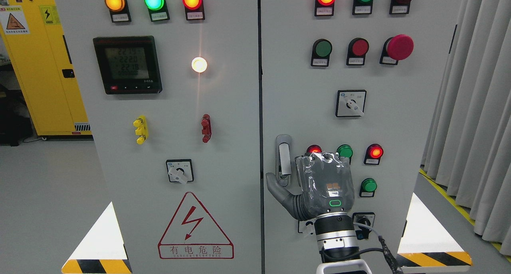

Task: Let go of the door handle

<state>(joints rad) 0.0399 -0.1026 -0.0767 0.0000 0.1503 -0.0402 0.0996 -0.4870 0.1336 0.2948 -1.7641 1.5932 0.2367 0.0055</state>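
Grey concrete floor [44, 194], pale pleated curtain [475, 114] at right, yellow metal safety cabinet [44, 74] at back left. Front and centre we see a light grey two-door electrical cabinet [223, 154] with a vertical seam between the doors.

Left door: round amber, green and red lamps on top, black digital meter with lit screen [127, 64], glowing white round lamp [199, 64], small yellow plastic latch [140, 129], small dark red plastic latch [206, 128], a rotary selector switch, red triangle shock-warning sign [195, 228].

Right door: lamps, push buttons, big red mushroom stop button [399, 47], square rotary selector switch [351, 103].

Task item: slim silver-grey metal door handle [284, 158], on the right door just beside the seam, lower half. Its long axis runs vertical, flat against the door, upper end rounded, keyhole part at the bottom.

Right hand [315, 186], grey, wrapped in clear plastic film, arm coming up from the bottom edge right of centre, back of hand facing us. It sits just right of the handle. Thumb [275, 188] sticks out left, tip just left of the handle's lower end; contact we cannot tell. The other fingers are hidden behind the palm, so we cannot tell whether they are released or clenched. Nothing visibly grasped.
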